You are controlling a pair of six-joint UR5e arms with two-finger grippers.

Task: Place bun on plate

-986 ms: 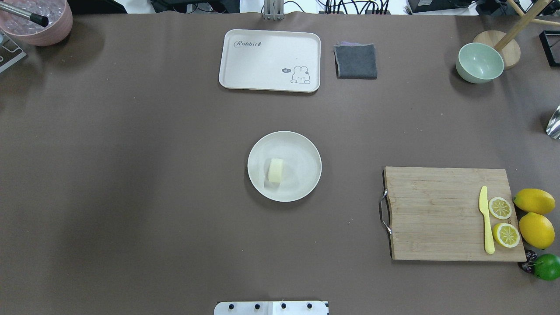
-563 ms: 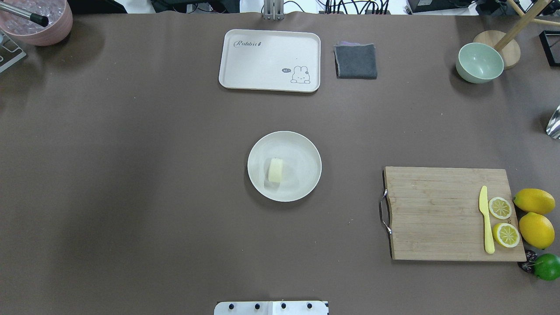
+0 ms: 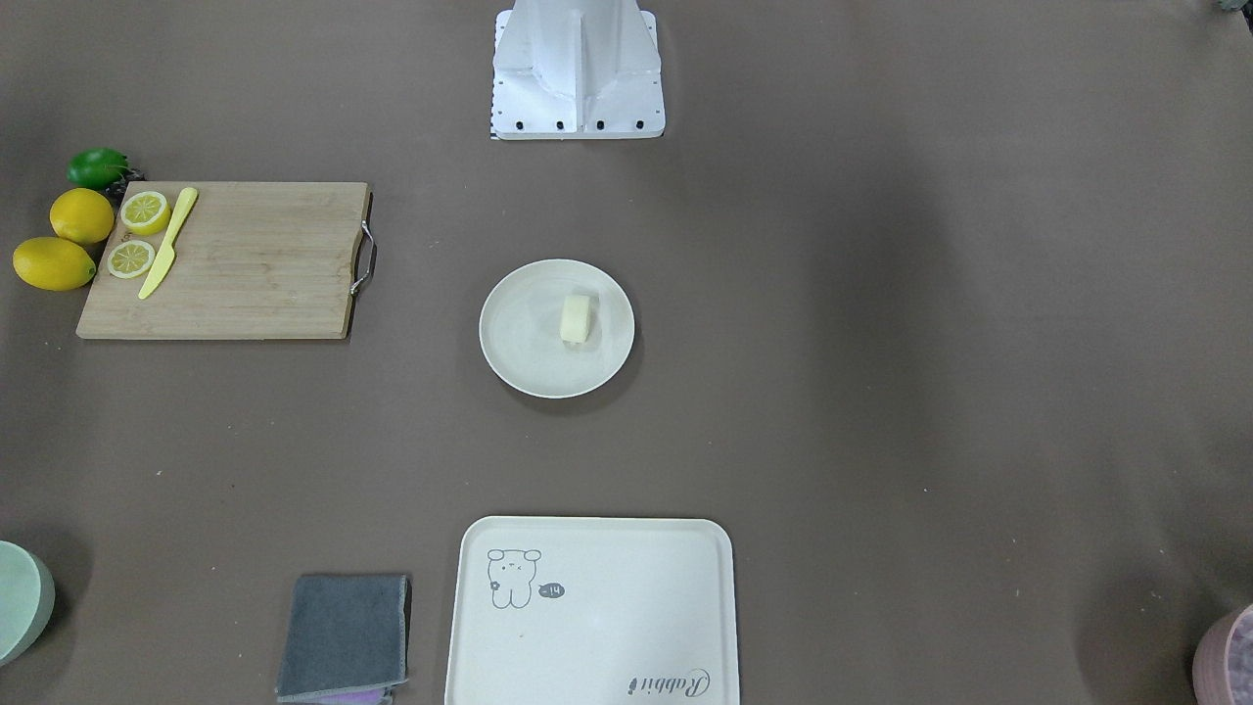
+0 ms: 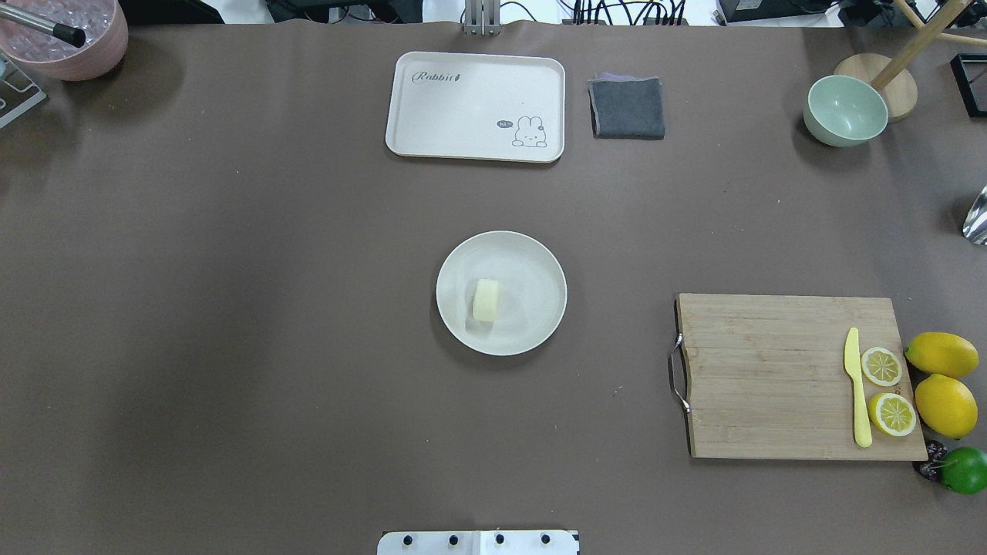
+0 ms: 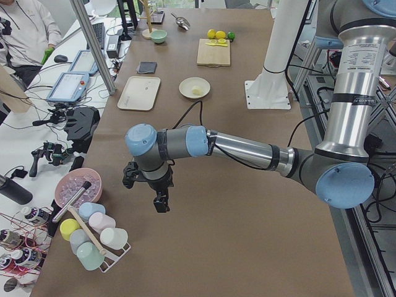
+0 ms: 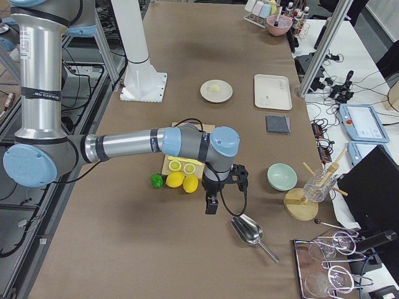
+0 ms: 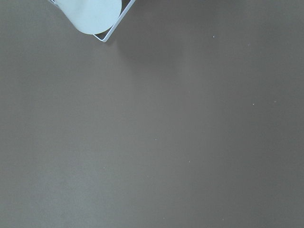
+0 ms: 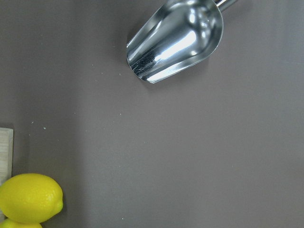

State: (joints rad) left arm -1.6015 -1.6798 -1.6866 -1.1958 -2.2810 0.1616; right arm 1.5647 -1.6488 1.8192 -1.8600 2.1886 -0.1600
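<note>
The pale cream bun [image 4: 486, 300] lies on the round off-white plate [image 4: 540, 258] at the table's middle, left of the plate's centre; it also shows in the front view as bun [image 3: 576, 318] on plate [image 3: 519, 338]. Nothing touches it. My left gripper [image 5: 162, 201] hangs far off at the table's left end, near a cup rack. My right gripper [image 6: 212, 204] hangs at the right end, beside the lemons. Both show only in the side views, so I cannot tell if they are open or shut. Neither wrist view shows fingers.
A cream tray [image 4: 475, 106] and a grey cloth [image 4: 628, 108] lie at the far edge. A green bowl [image 4: 845, 110] stands far right. A cutting board [image 4: 771, 378] with knife, lemon halves and lemons sits right. A metal scoop [image 8: 175, 40] lies under the right wrist. A person sits in the left side view's upper left corner.
</note>
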